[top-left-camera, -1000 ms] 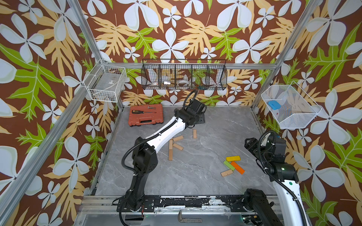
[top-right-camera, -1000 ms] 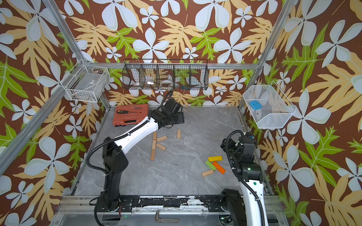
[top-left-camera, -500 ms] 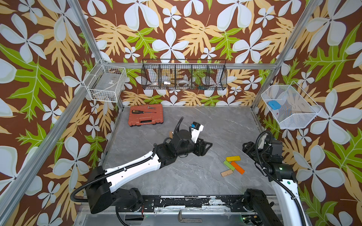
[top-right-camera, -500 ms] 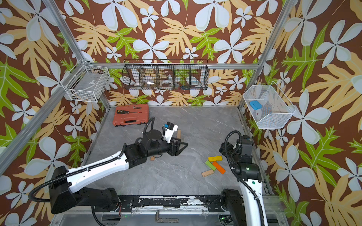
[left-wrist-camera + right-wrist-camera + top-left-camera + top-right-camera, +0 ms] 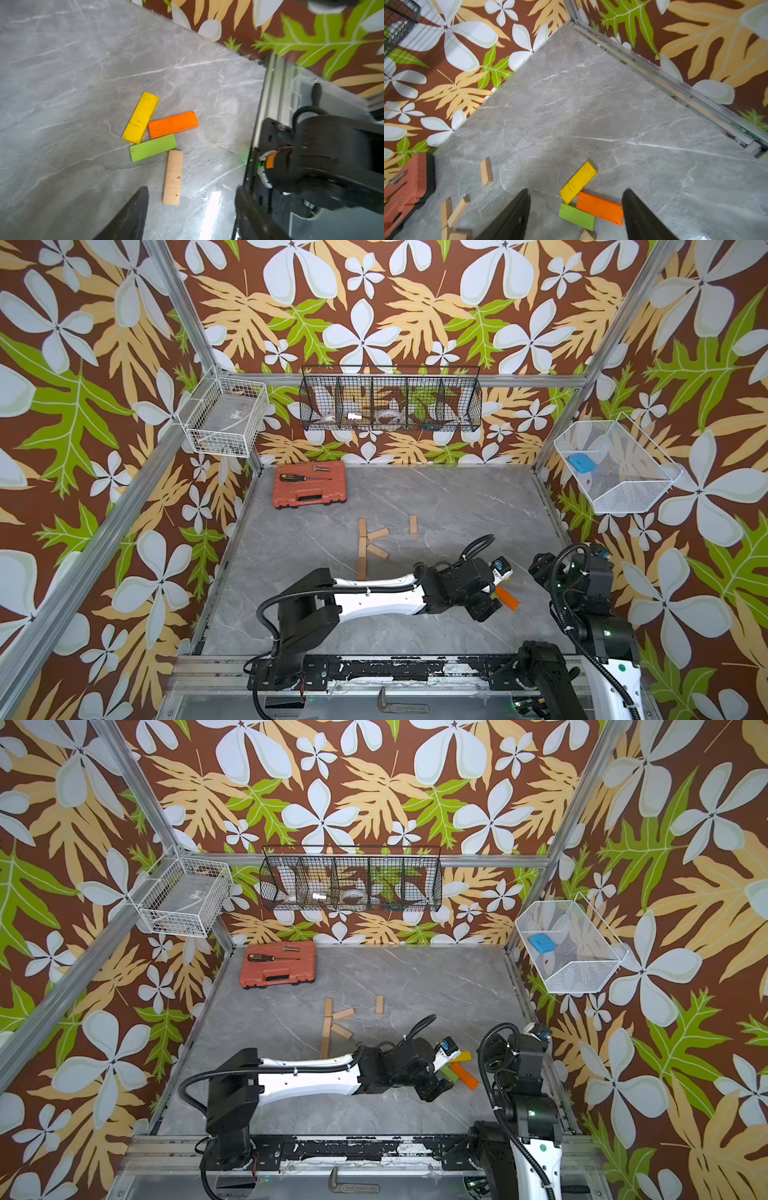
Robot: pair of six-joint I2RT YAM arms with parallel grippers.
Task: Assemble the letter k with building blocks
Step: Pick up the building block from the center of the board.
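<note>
Left arm point(image 5: 374, 597) has swung from far centre to near right. Left gripper point(image 5: 191, 188) hangs over the coloured cluster, jaws wide, empty. Yellow block point(image 5: 140, 118), orange block point(image 5: 173, 124) and green block point(image 5: 153, 147) lie flat, packed together; plain block point(image 5: 172, 177) is just beside the green. Right gripper point(image 5: 576, 190) is right of the cluster, jaws wide, empty. At centre, the part-built K point(image 5: 363, 547) has three planks in line and two diagonals. A spare plank point(image 5: 413, 524) lies apart, right of it.

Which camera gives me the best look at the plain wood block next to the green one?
The left wrist view: the plain wood block lies whole and unobstructed, one end by the green block. The right wrist view catches only its corner at the frame edge. In both top views the left arm covers it.
</note>
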